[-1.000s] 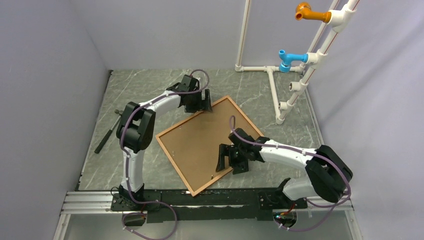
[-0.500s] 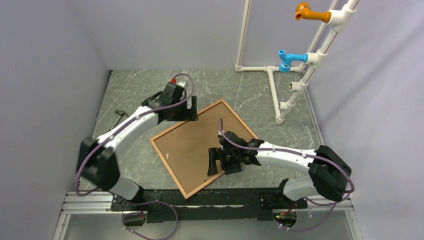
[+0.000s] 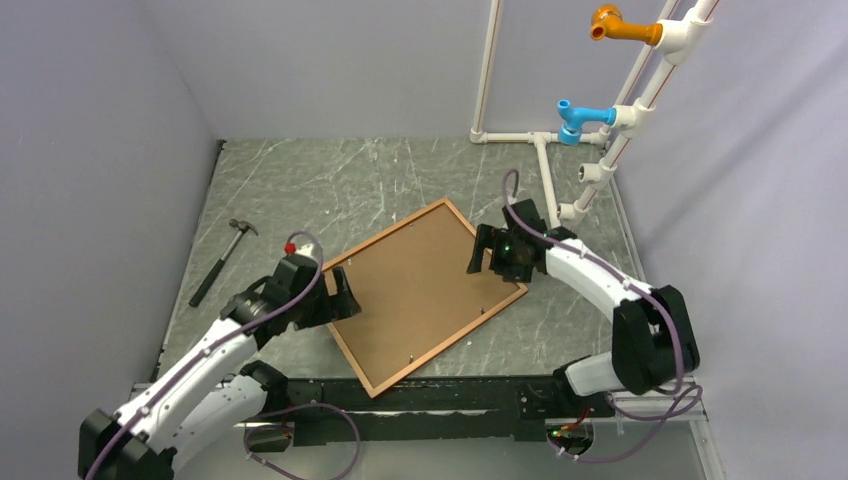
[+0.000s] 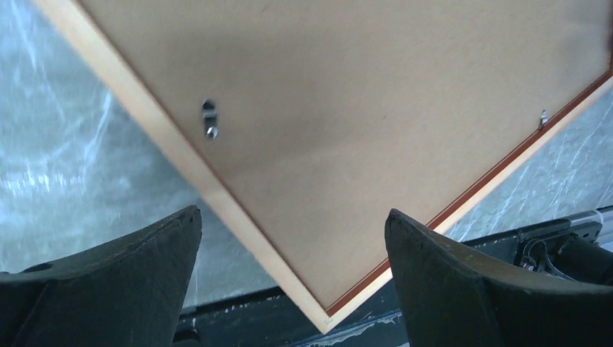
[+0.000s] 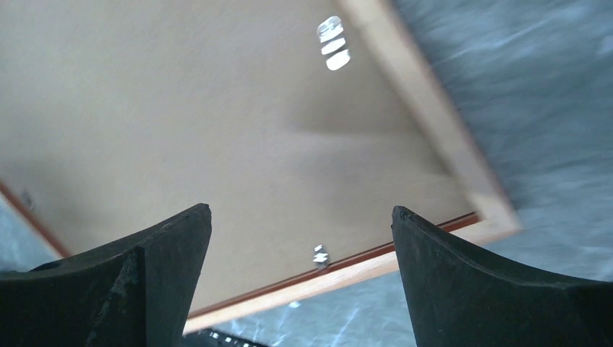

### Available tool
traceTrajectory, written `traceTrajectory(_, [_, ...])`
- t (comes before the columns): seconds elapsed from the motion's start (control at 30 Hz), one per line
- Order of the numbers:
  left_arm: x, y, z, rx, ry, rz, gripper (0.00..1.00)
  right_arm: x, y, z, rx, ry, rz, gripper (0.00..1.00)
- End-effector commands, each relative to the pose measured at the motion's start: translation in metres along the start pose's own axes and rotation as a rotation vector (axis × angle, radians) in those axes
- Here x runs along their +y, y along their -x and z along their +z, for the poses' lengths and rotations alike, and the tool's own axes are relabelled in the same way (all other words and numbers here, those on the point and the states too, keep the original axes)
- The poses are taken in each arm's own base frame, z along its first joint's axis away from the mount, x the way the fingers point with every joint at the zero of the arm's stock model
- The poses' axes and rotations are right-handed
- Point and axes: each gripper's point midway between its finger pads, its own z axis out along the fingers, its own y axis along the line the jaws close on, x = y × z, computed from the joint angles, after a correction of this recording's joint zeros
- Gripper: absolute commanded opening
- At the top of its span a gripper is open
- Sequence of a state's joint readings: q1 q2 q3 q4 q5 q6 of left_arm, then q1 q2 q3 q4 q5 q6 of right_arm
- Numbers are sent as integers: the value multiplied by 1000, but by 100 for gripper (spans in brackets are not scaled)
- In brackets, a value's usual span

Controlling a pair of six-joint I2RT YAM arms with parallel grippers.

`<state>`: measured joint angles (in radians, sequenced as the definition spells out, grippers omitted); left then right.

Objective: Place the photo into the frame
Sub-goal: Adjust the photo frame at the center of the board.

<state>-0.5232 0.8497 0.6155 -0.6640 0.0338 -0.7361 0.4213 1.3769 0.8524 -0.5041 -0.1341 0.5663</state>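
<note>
at your far left a hammer [image 3: 222, 260] lies on the worktop [image 3: 300, 180]. your left tool [image 3: 342, 296] hangs wide open, holding nothing, at the frame's [image 3: 452, 341] left edge. the frame lies flat mid-worktop, back up, its brown backing board [image 3: 420, 290] showing. your right tool [image 3: 486, 254], also wide open and empty, hangs over the frame's right edge.

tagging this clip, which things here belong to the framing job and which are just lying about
Job: frame, face down; brown backing board in it; left gripper and right gripper, both open; photo not in view.
Lying about: hammer; white pipe rack; blue fitting; orange fitting.
</note>
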Motion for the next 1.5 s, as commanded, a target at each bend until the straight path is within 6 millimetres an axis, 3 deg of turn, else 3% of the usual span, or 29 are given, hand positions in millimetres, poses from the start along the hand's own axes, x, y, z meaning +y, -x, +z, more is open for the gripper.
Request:
traceTrajectory(0.0, [25, -35, -1, 35, 42, -169, 99, -38, 39, 2, -37, -113, 3, 96])
traceTrajectory(0.17, [41, -56, 10, 54, 56, -231, 99, -56, 51, 20, -21, -147, 43, 96])
traceTrajectory(0.47, [34, -53, 34, 92, 31, -207, 100, -71, 62, 37, -14, -225, 13, 96])
traceTrajectory(0.7, [23, -33, 56, 60, -53, -170, 99, -54, 32, 39, 49, -85, 37, 94])
traceTrajectory(1.13, [-10, 34, 77, 62, -25, -45, 98, -47, -54, -1, 87, 64, 166, 92])
traceTrajectory(1.33, [-22, 56, 85, 53, -25, -43, 99, -52, -67, -15, 42, 59, 191, 92])
traceTrajectory(1.47, [-8, 54, 82, 53, 55, -42, 99, -65, -64, -15, 24, -17, 174, 93])
